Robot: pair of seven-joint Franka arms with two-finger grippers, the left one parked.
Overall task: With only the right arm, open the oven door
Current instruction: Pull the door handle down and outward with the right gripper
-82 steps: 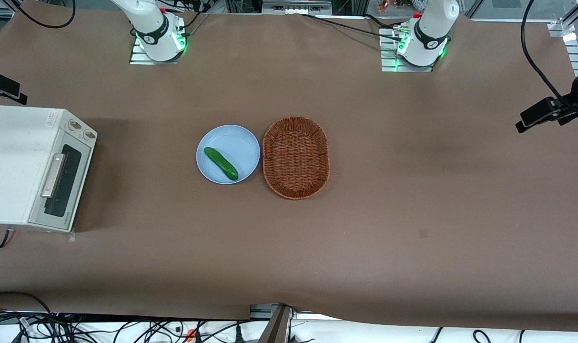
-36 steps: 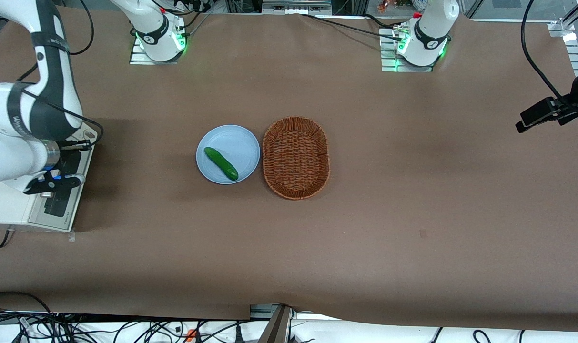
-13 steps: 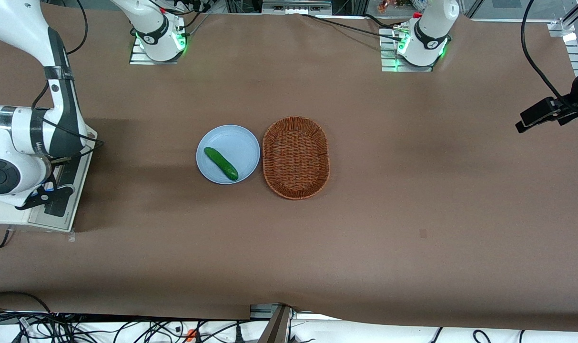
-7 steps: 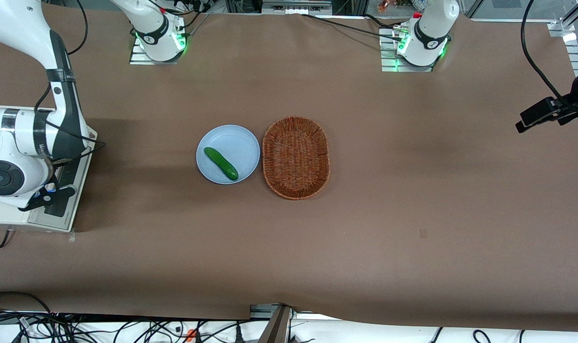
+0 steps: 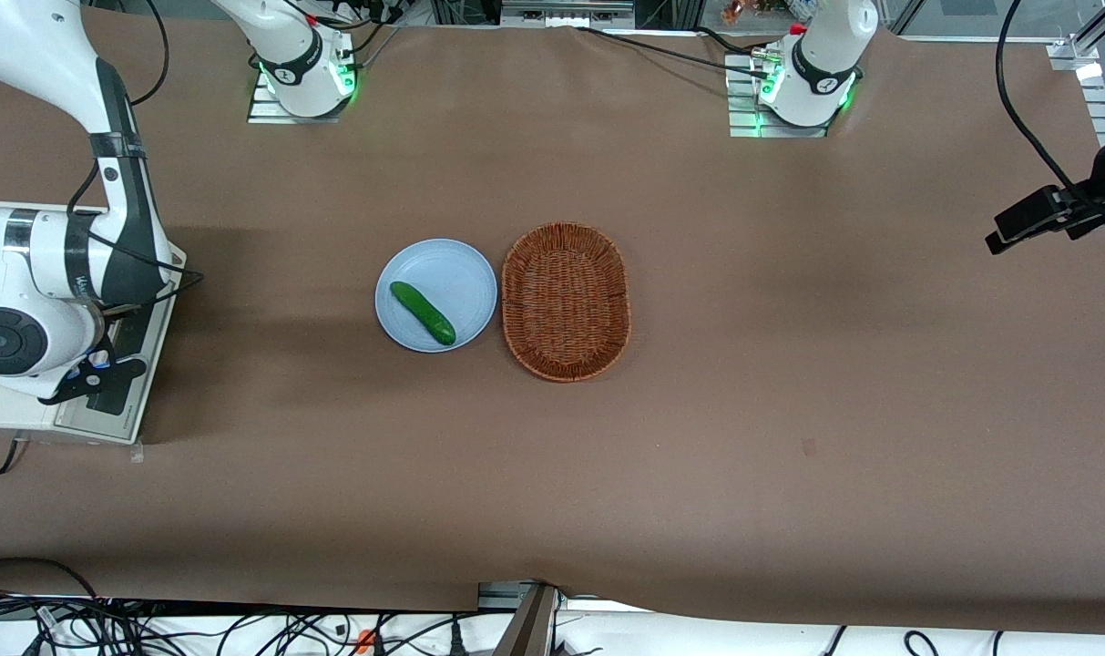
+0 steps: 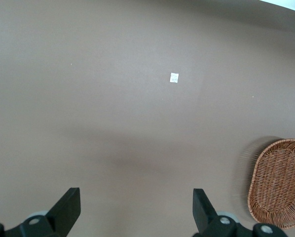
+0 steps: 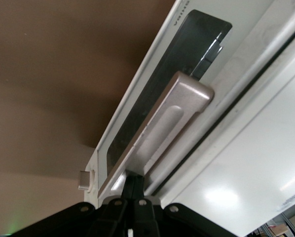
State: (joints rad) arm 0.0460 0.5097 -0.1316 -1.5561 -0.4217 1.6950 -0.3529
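Observation:
The cream-white toaster oven (image 5: 10, 415) stands at the working arm's end of the table. Its oven door (image 5: 122, 390), with dark glass (image 7: 184, 54) and a silver bar handle (image 7: 169, 118), looks closed. The right arm (image 5: 65, 264) reaches over the oven and hides most of the door and the handle in the front view. My gripper (image 7: 134, 180) is at one end of the handle. Its black fingers are pressed together, with their tips against the underside of the bar, between the handle and the door face.
A light blue plate (image 5: 465, 273) with a green cucumber (image 5: 422, 312) sits mid-table, beside a brown wicker basket (image 5: 566, 301). The basket also shows in the left wrist view (image 6: 280, 182). A black gripper is at the parked arm's end.
The right arm came into view and settled over the oven door. In the last second its wrist shifted slightly nearer the front camera. The door has not visibly moved.

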